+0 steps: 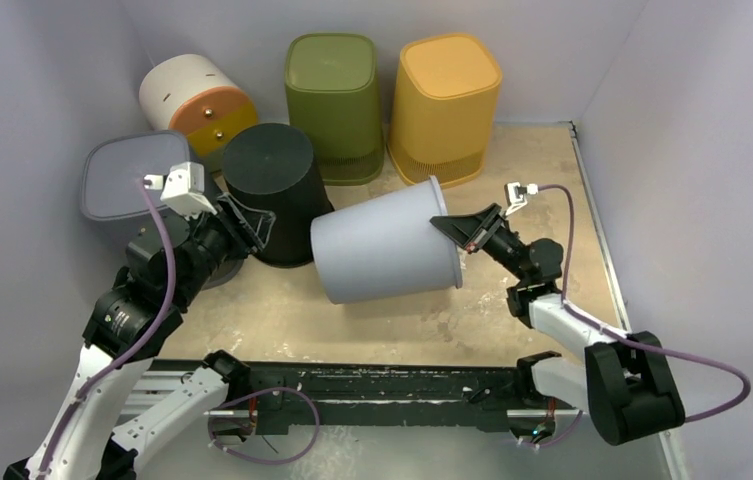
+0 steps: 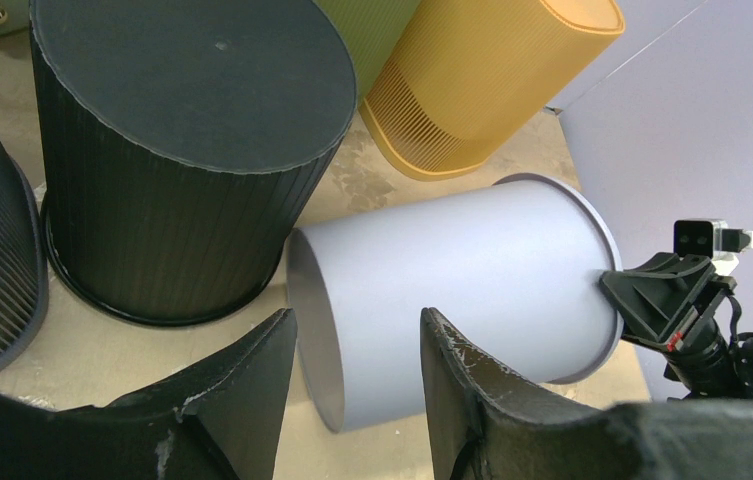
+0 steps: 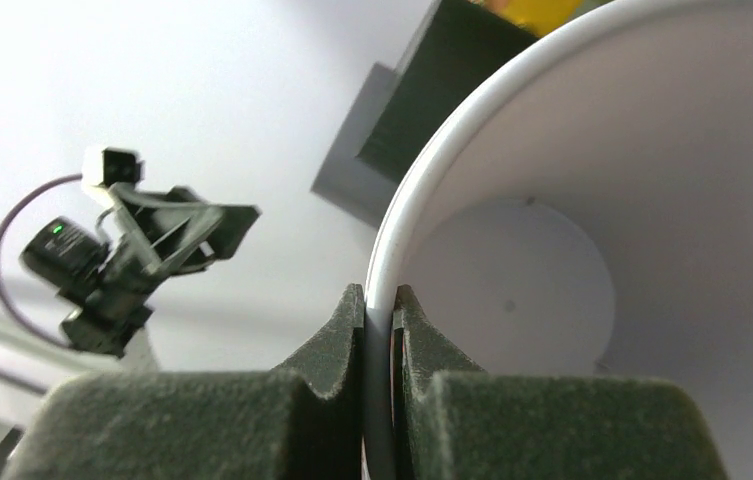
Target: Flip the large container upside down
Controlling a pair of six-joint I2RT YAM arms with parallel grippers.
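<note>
I have the large container [image 1: 387,252] on its side in the middle of the table [image 1: 282,325], its closed base turned toward my left arm and its open mouth facing the right one. My right gripper [image 3: 380,300] pinches the rim at the mouth, one finger inside the wall and the other outside, pressed onto the thin white edge. I cannot tell whether its lower side rests on the tabletop or hangs just above it. My left gripper [image 2: 359,325] hovers with its jaws spread and nothing between them, close to the container's base but apart from it, just beside the upturned black bin [image 1: 274,190]. Behind, an olive bin [image 1: 334,100] and a yellow bin [image 1: 444,100] stand upside down side by side at the back wall, and a grey bin [image 1: 130,180] sits at the far left
</note>
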